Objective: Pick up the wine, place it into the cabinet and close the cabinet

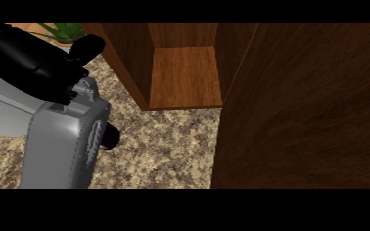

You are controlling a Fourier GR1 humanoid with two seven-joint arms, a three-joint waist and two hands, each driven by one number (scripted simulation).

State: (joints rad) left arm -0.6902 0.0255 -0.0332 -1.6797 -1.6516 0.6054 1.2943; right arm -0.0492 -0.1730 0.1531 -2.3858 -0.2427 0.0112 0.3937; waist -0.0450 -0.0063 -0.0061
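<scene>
you are looking steeply down at a speckled beige granite surface [173, 142] with a dark brown wooden cabinet [137, 54] standing on it. the cabinet's door, a wide dark wood panel [296, 107], swings out toward you at the right, leaving the lighter brown inner shelf [186, 76] exposed; nothing shows on that shelf.

your left hand [36, 58], black on its grey forearm [65, 142], is raised at the view's left, close to the camera. its fingers [88, 46] appear curled, but whether they enclose anything you cannot tell: the back of the hand blocks the palm side. a small dark cylinder with a pinkish end [110, 136] peeks out beside the forearm; it may be part of the wine bottle, though too little shows to confirm. treat the bottle's location as unverified.

the right hand does not appear in this view.

green leaves of a potted plant [61, 30] sit at the upper left, behind the hand.

judgement: the door is open to receive the bottle, so placement seems pending and closing is not yet done. the raised forearm sits near the cabinet's left wall; watch that clearance on any move inward.
</scene>
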